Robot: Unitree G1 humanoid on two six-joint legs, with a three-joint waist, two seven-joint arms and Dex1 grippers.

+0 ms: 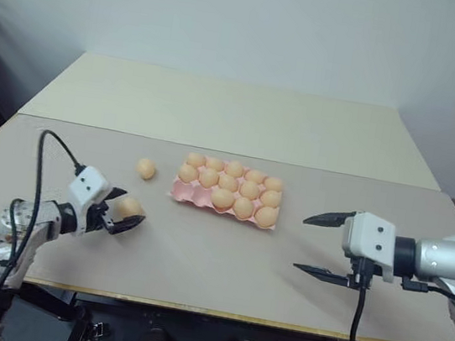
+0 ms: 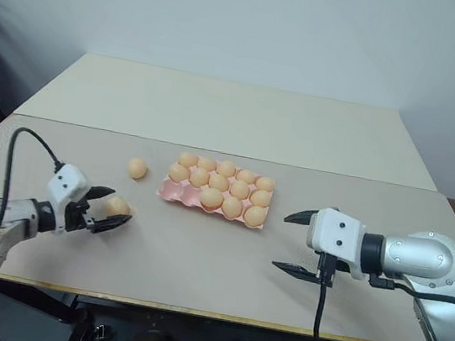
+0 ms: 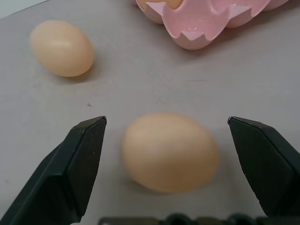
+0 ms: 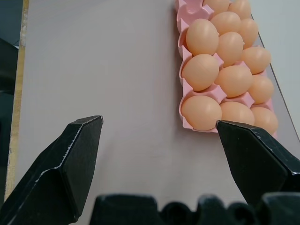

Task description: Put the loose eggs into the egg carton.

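The pink egg carton point(image 1: 179, 191) lies mid-table with several eggs in its cups. Two loose eggs rest on the table to its left. One loose egg point(image 1: 145, 168) lies close to the carton's left end. The other loose egg point(image 3: 169, 152) sits nearer the front, between the spread fingers of my left gripper point(image 1: 124, 212), which is open and touches nothing. Right of the carton, my right gripper point(image 1: 304, 243) hovers open and empty, pointing toward the carton's right end point(image 4: 181, 52).
A paler second table point(image 1: 236, 112) adjoins the far side of this one. The table's front edge point(image 1: 216, 313) runs just below both arms. A black cable point(image 1: 42, 161) loops above my left wrist.
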